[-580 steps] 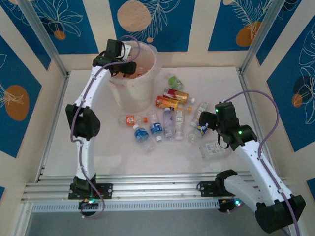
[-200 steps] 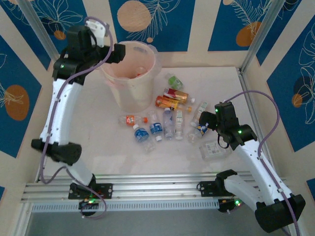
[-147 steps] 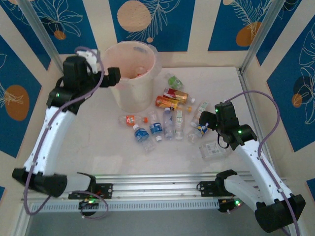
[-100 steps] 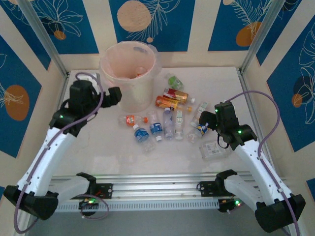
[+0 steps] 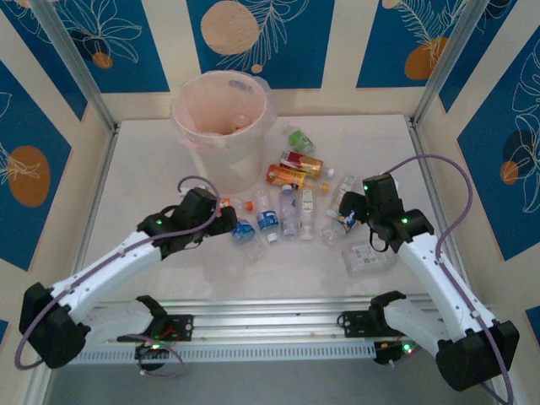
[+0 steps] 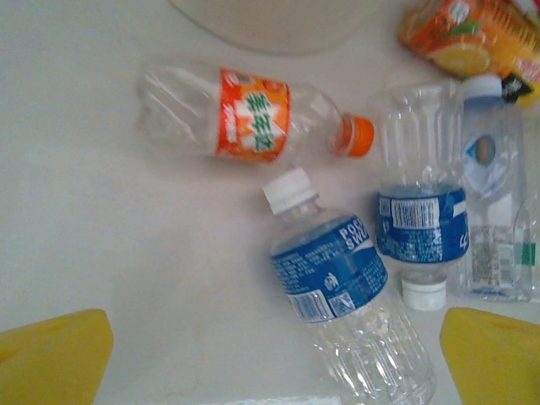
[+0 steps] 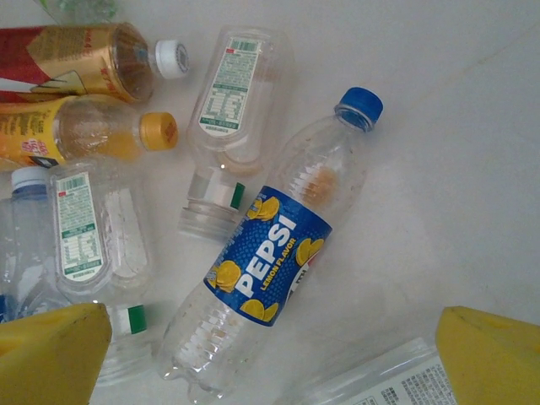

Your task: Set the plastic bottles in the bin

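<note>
Here, roughly eleven plastic bottles [image 5: 288, 211] strewn on white table [image 5: 152, 169], centre-right; blur makes count uncertain. One pale bin [image 5: 224, 164] stands left of centre, just beyond cluster. Two grippers, both spread wide, holding nothing: left gripper [image 5: 224, 221] above two blue-labelled bottles [image 6: 329, 270], right gripper [image 5: 350, 209] above one Pepsi bottle [image 7: 268, 253], near right.

Both arms [image 5: 110, 266] are white with black joints [image 5: 51, 325], small green lights [image 5: 403, 221], purple cables [image 5: 426, 159] and yellow claw fingers [image 6: 51, 354].
</note>
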`<state>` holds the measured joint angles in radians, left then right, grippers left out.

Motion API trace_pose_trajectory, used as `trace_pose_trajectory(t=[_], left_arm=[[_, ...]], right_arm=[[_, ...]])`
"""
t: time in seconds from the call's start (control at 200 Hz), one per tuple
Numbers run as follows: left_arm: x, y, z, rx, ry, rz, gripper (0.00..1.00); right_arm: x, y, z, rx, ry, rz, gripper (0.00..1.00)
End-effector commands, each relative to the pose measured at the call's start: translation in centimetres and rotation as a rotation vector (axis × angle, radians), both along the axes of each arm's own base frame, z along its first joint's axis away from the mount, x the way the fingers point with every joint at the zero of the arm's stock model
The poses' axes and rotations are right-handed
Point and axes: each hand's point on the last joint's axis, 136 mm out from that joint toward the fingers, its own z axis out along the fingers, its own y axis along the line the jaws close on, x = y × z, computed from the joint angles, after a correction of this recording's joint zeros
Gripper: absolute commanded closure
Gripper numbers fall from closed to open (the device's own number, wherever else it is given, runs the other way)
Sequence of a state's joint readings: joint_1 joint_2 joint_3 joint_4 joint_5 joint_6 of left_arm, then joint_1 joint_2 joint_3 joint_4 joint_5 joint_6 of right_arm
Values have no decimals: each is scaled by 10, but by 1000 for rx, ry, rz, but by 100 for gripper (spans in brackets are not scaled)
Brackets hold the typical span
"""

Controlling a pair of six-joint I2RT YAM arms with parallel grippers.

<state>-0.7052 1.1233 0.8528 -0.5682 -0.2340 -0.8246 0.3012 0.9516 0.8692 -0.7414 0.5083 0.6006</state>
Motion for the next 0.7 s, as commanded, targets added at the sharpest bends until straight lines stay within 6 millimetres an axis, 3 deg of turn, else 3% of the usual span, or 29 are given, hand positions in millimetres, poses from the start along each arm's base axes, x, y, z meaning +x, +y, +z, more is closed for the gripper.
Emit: trace_pose_trajectory(t=[0.0,0.245,0.695], left_arm=[[-3,-25,-18,-57,47,-25,1],[-11,-49,-58,-16,165,-72,2],[0,-67,-79,32,206,-129,3]], right_arm=[[3,4,5,22,-13,-8,1],[1,1,5,10,-7,-11,1],[2,1,2,3,-2,-13,1]])
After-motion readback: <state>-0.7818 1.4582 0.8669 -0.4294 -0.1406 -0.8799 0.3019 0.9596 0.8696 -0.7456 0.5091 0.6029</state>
